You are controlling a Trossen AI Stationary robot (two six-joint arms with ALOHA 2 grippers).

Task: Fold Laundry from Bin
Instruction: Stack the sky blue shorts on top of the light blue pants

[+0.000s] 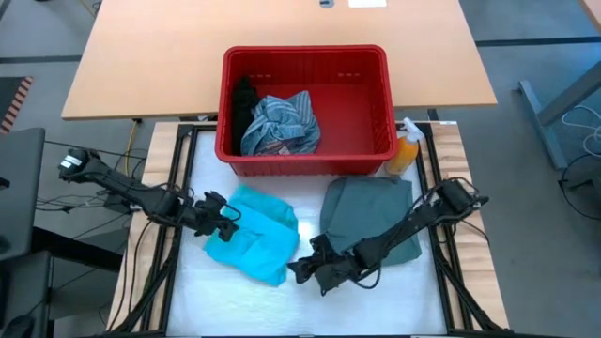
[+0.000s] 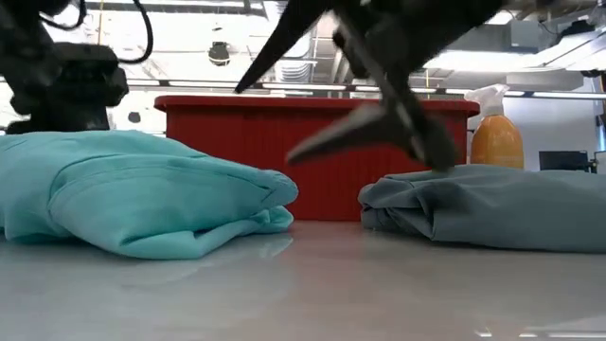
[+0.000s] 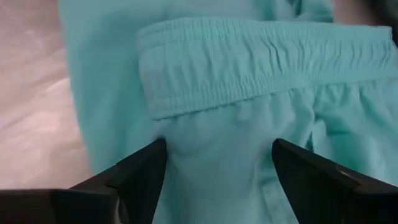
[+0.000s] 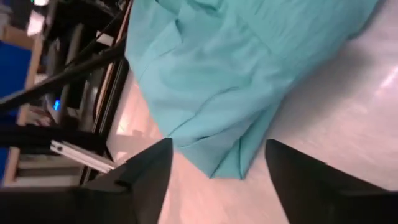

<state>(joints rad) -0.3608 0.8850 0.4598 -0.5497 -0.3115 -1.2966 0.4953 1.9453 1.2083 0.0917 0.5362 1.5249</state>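
A: Okay, quick pass. Where's the laundry?

B: Split up. The red bin (image 1: 376, 141) sits at 12 o'clock on the counter (image 1: 376, 300). Inside it, a blue-grey striped cloth (image 1: 282, 124) is bunched toward its 9 o'clock side, with a black garment (image 1: 244, 101) pressed against that wall.

A: And outside the bin?

B: Two pieces. A teal garment (image 1: 255, 235) lies folded at about 7 o'clock from the bin, and its elastic waistband shows in the left wrist view. A grey-green garment (image 1: 371, 211) lies folded at about 5 o'clock from the bin, just beside the teal one, with a strip of counter between them.

A: Left gripper?

B: The left gripper (image 1: 218, 218) is at the 9 o'clock edge of the teal garment, over it. Jaws stand wide apart, nothing between them but the cloth below; no grip on it.

A: Right gripper?

B: The right gripper (image 1: 305, 270) is at the 7 o'clock corner of the grey-green garment, over bare counter, pointing toward the teal one. Jaws spread wide, holding nothing. The low view shows it raised off the counter.

A: Anything else?

B: An orange spray bottle (image 1: 404, 152) stands upright at the bin's 4 o'clock corner, touching or just beside the wall, can't tell which.
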